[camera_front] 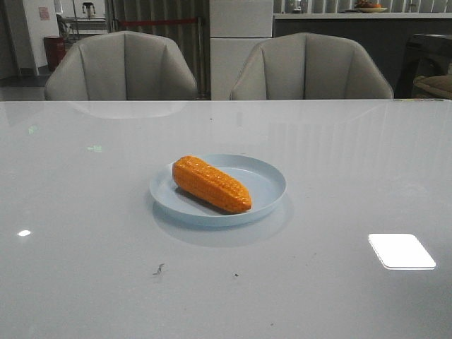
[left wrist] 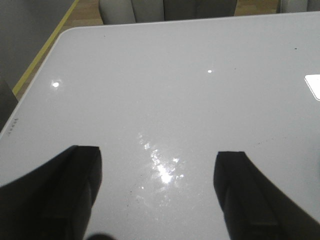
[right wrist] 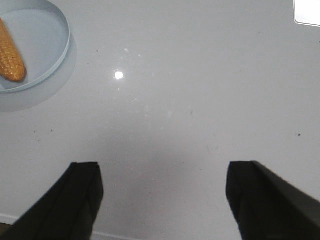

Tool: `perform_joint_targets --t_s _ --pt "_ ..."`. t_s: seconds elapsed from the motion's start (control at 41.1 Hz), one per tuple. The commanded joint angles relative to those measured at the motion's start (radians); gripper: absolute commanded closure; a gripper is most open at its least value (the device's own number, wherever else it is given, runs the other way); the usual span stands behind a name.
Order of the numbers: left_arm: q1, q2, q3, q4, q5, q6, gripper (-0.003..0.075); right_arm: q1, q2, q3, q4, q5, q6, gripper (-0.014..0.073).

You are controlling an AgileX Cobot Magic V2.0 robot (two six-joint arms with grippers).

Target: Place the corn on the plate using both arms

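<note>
Wrist views show each pincer, left (left wrist: 157, 192) and right (right wrist: 162, 197), spread wide (gripping nothing) above the table (camera_front: 85, 212).

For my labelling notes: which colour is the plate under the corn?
Pale blue, plain; the plate shows best in the front view.

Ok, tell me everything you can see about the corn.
The corn is an orange cob with rows of bumpy kernels that look plastic, blunt at its far-left end and narrowing toward the near-right end. It lies on its side inside the plate, angled diagonally, resting on the plate's floor left of centre. Nothing else touches it; both grippers are open and away from it.
</note>
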Motion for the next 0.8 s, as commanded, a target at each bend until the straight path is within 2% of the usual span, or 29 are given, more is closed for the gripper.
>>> perform_joint_targets --t_s 0.0,0.146,0.243,0.268,0.633,0.779 --pt "-0.006 -0.058 -0.030 -0.002 -0.068 -0.006 0.0279 -0.005 -0.007 -0.026 0.009 -0.062 -0.011 -0.0018" --pt "-0.006 -0.143 -0.024 -0.035 -0.044 -0.006 0.0483 -0.005 -0.007 -0.026 0.009 -0.062 -0.011 -0.0018" --pt "-0.006 -0.219 -0.024 -0.097 0.023 -0.006 0.0619 -0.005 -0.007 -0.026 0.009 -0.062 -0.011 -0.0018" --pt "-0.006 -0.245 -0.024 -0.097 0.044 -0.006 0.0634 -0.005 -0.007 -0.026 0.009 -0.062 -0.011 -0.0018" --pt "-0.006 -0.505 -0.023 -0.093 0.172 -0.006 0.0624 -0.005 -0.007 -0.026 0.009 -0.062 -0.011 -0.0018" --pt "-0.006 -0.614 0.021 -0.093 0.182 -0.006 0.0624 -0.005 -0.007 -0.026 0.009 -0.062 -0.011 -0.0018"
